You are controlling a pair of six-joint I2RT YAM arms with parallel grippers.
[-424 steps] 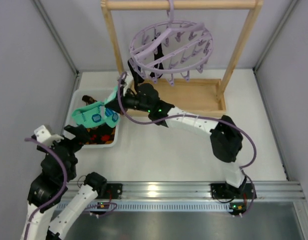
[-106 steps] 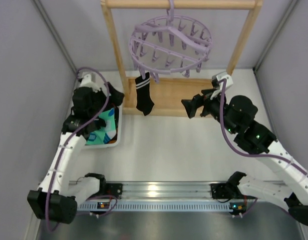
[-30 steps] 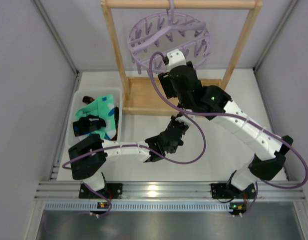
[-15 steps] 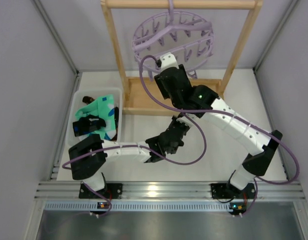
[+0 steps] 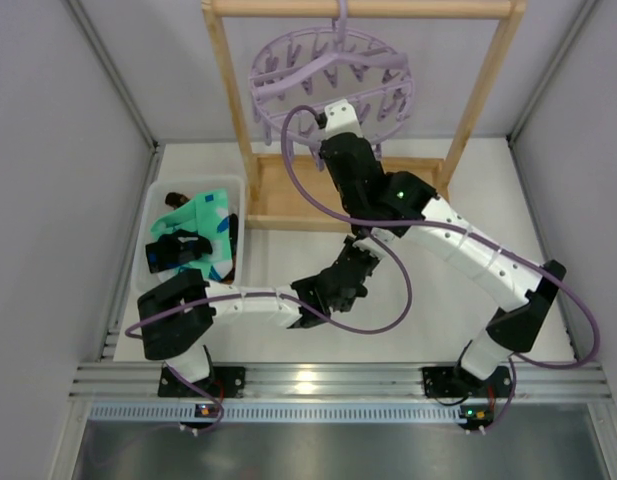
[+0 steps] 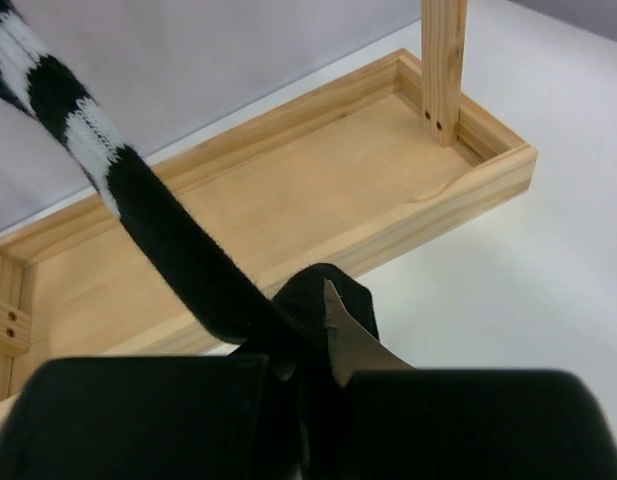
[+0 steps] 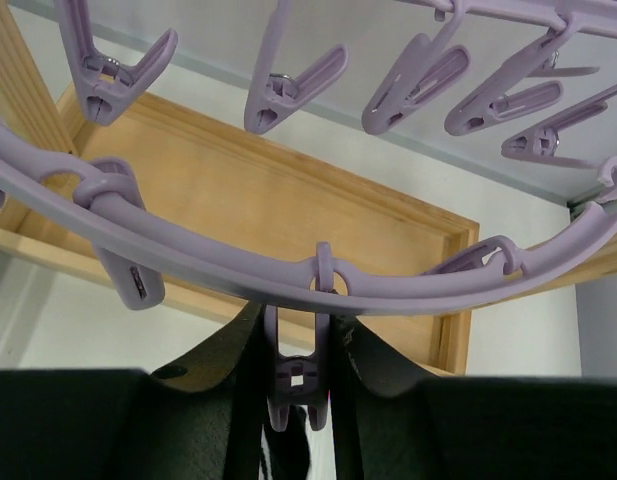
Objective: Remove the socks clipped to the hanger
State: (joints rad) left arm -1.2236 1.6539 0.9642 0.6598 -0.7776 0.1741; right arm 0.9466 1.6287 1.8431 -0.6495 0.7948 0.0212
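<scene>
Between grey walls (image 5: 48, 150): white table (image 5: 518, 200), hanger (image 5: 328, 68).

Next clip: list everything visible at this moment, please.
wooden frame: one, light wood, back of table
hanger: one, lilac, hung from the frame's top bar
clip peg: one of many, lilac, under the hanger's ring
striped sock: one, black with white bands, above the frame's base
bin: one, white, left side
mint-green sock: one, in bin
black sock: one, in bin
table: white
left gripper: shut on striped sock's lower end
right gripper: shut on clip peg
</scene>
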